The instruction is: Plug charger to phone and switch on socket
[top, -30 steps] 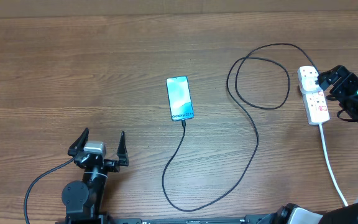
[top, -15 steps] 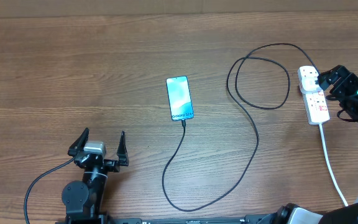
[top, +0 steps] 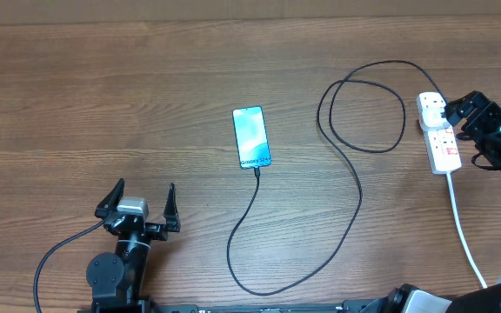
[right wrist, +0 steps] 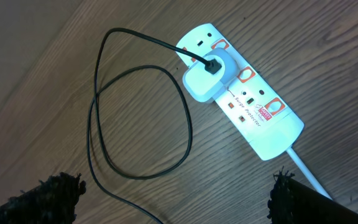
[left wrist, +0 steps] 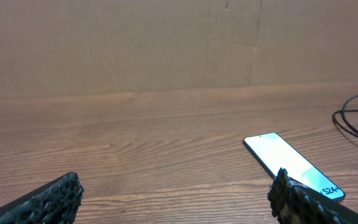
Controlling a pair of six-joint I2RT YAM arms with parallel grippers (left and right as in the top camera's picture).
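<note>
The phone [top: 251,137] lies mid-frame, the charger [top: 360,191] touching its lower end. The charger loops right to the socket [top: 439,135].

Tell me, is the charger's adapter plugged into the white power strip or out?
In. The white square adapter sits seated in an outlet of the white oblong power strip, the thin black cable leaving it.

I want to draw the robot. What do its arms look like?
Mostly black. The left end effector has two pointy black fingers, a silver block behind them and a trailing black cable. The right end effector has bumpy black fingers.
</note>
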